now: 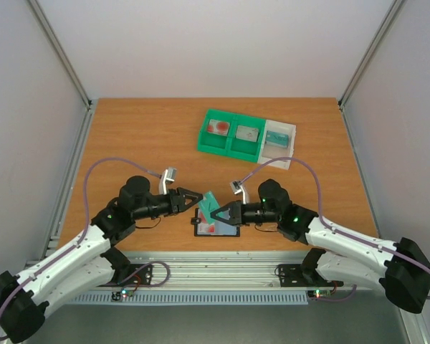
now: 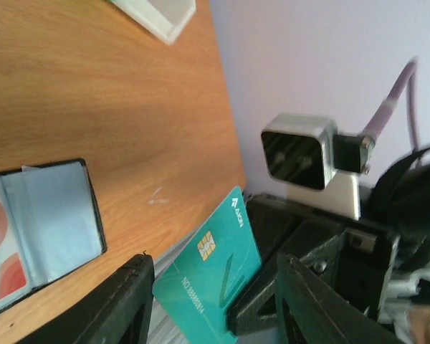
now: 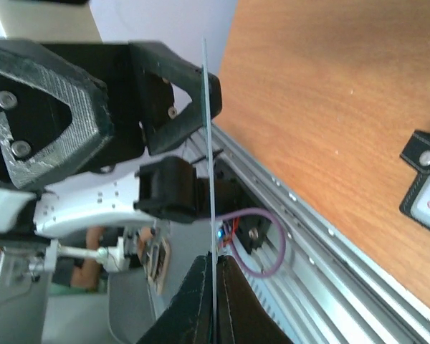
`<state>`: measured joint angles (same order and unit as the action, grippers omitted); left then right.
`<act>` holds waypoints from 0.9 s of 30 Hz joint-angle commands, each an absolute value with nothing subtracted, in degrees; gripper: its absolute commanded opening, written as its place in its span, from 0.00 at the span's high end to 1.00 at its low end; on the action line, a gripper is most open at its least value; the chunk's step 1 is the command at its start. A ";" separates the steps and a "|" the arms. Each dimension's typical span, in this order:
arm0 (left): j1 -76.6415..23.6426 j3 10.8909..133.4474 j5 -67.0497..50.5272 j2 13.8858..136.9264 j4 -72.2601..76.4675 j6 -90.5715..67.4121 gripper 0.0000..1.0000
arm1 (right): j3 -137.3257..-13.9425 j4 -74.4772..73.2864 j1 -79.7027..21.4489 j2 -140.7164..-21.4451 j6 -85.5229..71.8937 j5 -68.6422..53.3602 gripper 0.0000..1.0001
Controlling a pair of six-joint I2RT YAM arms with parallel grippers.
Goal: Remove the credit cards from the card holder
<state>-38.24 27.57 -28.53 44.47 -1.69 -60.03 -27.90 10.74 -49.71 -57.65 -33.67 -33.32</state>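
Teal credit card (image 1: 211,203), clamped by the right pincer (image 1: 215,212) above the open card holder (image 1: 216,225) at lower centre, may slip or twist if the released left pincer (image 1: 198,196) knocks it.

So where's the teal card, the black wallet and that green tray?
teal credit card (image 2: 216,269): left wrist view, its face beside the chip.
card holder (image 2: 50,208): left wrist view, its grey-blue inner pocket.
green tray (image 1: 226,151): top external view, its near wall.

High rear view over table (image 1: 143,136); close wrist views, both on teal card (image 2: 211,276)
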 commanded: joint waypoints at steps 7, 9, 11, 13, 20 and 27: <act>-37.78 36.40 -46.70 47.45 -15.92 -36.94 0.52 | -38.59 -19.36 -49.75 -53.91 -9.55 -47.88 0.99; -37.78 36.62 -50.74 48.36 -15.53 -35.93 0.52 | -39.70 -20.65 -49.75 -54.37 -8.71 -48.82 0.99; -37.79 36.43 -53.56 48.99 -14.02 -35.55 0.53 | -40.32 -20.68 -49.75 -55.02 -8.58 -50.46 0.99; -37.71 35.77 -54.93 49.20 -11.50 -36.86 0.59 | -40.78 -20.40 -49.75 -55.60 -8.43 -51.79 0.99; -37.69 34.40 -58.18 49.23 -4.86 -40.50 0.96 | -41.44 -21.07 -49.79 -55.80 -7.82 -51.53 0.97; -37.70 34.06 -55.38 48.22 -5.03 -41.12 1.00 | -42.92 -24.71 -49.75 -54.64 -7.26 -46.51 0.83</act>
<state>-37.82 34.72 -55.77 49.21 -9.04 -40.69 -40.40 -21.87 -49.71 -55.61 -8.43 -50.04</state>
